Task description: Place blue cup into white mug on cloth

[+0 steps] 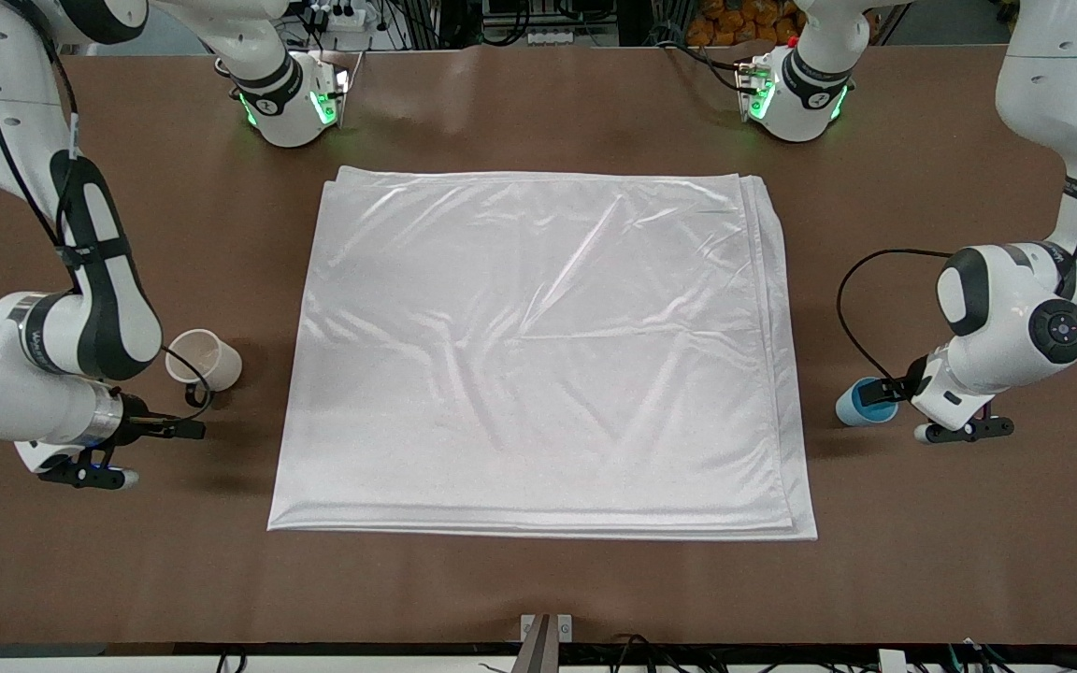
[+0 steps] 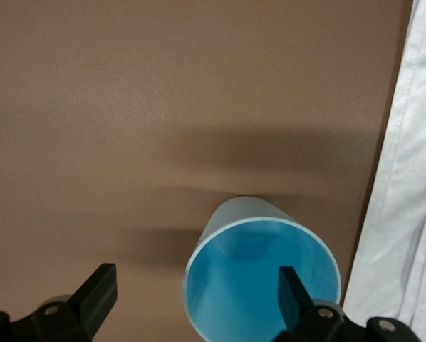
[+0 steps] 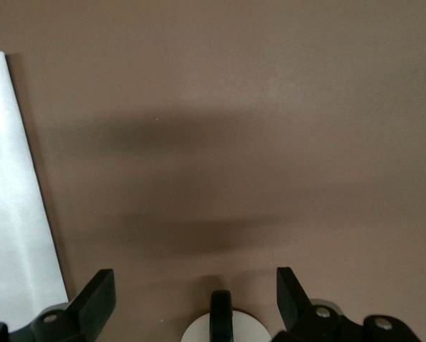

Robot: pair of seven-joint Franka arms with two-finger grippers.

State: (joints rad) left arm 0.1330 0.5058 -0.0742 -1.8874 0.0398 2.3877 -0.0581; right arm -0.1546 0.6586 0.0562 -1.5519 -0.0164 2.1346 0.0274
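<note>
Blue cup (image 2: 259, 278) stands upright on the table (image 1: 538, 103), just beside the cloth (image 1: 538, 355) edge at my left arm's end. My left gripper (image 2: 191, 296) sits spread wide, 1 finger inside the cup's rim, gripping nothing. White mug (image 1: 206, 359) stands on the table at the right arm's end, off the cloth; my right gripper (image 3: 195, 296) hangs open over its handle.

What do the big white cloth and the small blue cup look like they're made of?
The large folded white cloth looks like satin or a similar synthetic: glossy sheen, soft wrinkles. The small handleless light-blue cup looks like plastic, possibly glazed ceramic: smooth, thin-rimmed, evenly coloured.
</note>
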